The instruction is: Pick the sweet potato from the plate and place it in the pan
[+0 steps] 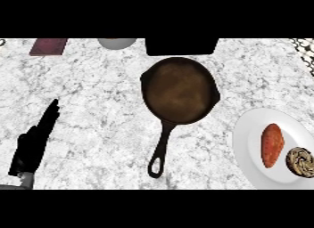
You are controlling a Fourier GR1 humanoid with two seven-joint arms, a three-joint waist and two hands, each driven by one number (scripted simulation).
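1. Sweet potato point(272, 145) lies on the white plate point(252, 151) at the right side of the counter point(93, 89), so the pick is judged not yet begun
2. Nothing sits inside the pan point(180, 90), whose dark round bowl shows only its brown bottom; the placing step is left to do as well
3. The pan stands near the middle of the counter, just to the left of the plate, with its long handle pointing toward the robot
4. The sweet potato looks orange-red, long and tapered, lying lengthwise on the plate with its narrower end toward the near rim
5. Beside it on the same plate, at its right, is a round brown pastry point(303, 161) with a swirled top (it may just touch the sweet potato, but this is hard to tell)
6. The left hand point(33, 142) shows at the lower left, resting, fingers straight and together, holding nothing and well apart from the plate
7. The right hand is out of sight apart from a possible dark speck at the right edge, so nothing can be said of it
8. At the far edge are a dark red book-like object point(49, 46), a grey bowl point(117, 42) and a black block point(182, 46)
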